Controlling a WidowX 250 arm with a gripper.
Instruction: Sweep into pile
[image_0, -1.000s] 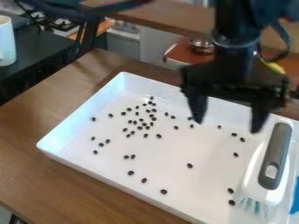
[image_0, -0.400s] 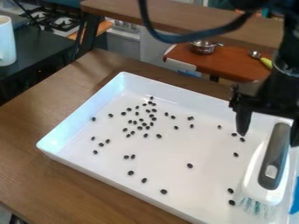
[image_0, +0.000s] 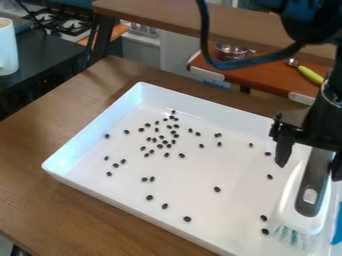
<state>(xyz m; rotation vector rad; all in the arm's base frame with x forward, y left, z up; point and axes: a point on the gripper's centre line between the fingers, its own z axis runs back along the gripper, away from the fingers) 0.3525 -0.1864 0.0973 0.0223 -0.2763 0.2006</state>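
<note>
The spread gripper (image_0: 310, 168) hangs over the tray (image_0: 220, 220); the scrub brush (image_0: 288, 210) inside looks light, stiff, best taken mid-handle (image_0: 313, 181).

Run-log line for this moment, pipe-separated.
gripper: open, at brush handle | brush: bristles toward camera, in tray | dark bits: scattered | pile: not formed

White tray (image_0: 194, 172); black beans (image_0: 160, 146); brown wood table (image_0: 60, 125); white brush (image_0: 292, 205), grey handle, teal-white bristles.
</note>
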